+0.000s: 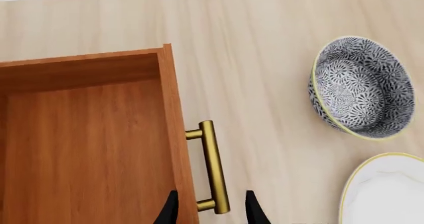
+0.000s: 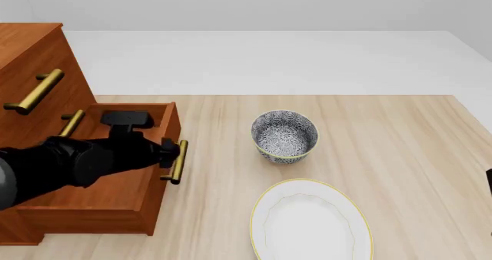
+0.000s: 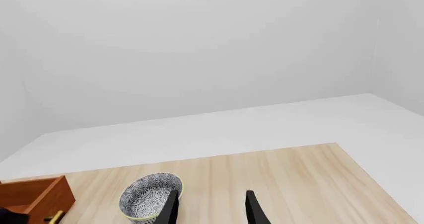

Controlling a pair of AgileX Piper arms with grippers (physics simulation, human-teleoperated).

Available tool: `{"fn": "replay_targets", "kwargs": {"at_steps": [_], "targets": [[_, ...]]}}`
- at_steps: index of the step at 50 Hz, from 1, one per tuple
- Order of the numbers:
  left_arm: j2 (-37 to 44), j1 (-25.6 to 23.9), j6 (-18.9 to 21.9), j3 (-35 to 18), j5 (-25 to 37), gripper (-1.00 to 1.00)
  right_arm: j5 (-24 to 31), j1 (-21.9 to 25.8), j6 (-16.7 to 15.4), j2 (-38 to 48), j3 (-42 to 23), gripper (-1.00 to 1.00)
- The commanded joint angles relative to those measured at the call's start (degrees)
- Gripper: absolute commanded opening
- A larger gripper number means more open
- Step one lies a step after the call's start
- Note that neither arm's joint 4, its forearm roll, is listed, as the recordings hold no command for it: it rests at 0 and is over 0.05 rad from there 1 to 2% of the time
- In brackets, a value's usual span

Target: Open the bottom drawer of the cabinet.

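Observation:
The cabinet [image 2: 31,52] stands at the table's left. Its bottom drawer [image 2: 115,193] is pulled out and shows an empty wooden tray in the left wrist view [image 1: 86,144]. The drawer's brass bar handle [image 2: 178,162] faces the bowl. My left gripper [image 2: 170,152] is at that handle. In the left wrist view its fingers [image 1: 253,209] are spread apart, straddling one end of the handle [image 1: 213,164] and the drawer front without pinching it. My right gripper [image 3: 212,209] is open and empty, well above the table's right side.
A black-and-white patterned bowl [image 2: 284,136] with a yellow rim stands right of the drawer. A white plate [image 2: 311,225] with a yellow rim lies nearer the front edge. The two upper drawers are closed, each with a brass handle [image 2: 34,91].

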Motion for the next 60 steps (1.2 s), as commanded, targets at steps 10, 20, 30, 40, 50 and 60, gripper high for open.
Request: {"fn": "replay_targets", "kwargs": {"at_steps": [10, 20, 30, 40, 50, 60], "targets": [[-8.61, 0.53, 3.04, -2.42, 6.34, 1.0, -1.15, 0.0, -0.01, 0.84, 0.16, 1.0], [-16.84, 1.45, 6.2, -3.32, 7.91, 1.0, -2.73, 0.09, -0.27, 2.35, 0.32, 1.0], [-26.05, 0.77, 6.85, -2.39, 7.14, 1.0, -4.15, 1.73, -1.58, 3.67, 0.71, 1.0], [-31.43, 1.24, 7.2, 1.06, 6.05, 1.0, -7.51, 2.05, -1.52, 4.76, 1.28, 1.0], [-42.5, 1.62, 10.46, 5.14, 3.81, 1.0, -10.37, 4.16, -3.95, 5.66, -2.01, 1.0], [-52.76, 2.59, 12.57, 6.18, 3.22, 1.0, -9.9, 5.81, -6.3, 5.82, -6.4, 1.0]]}}
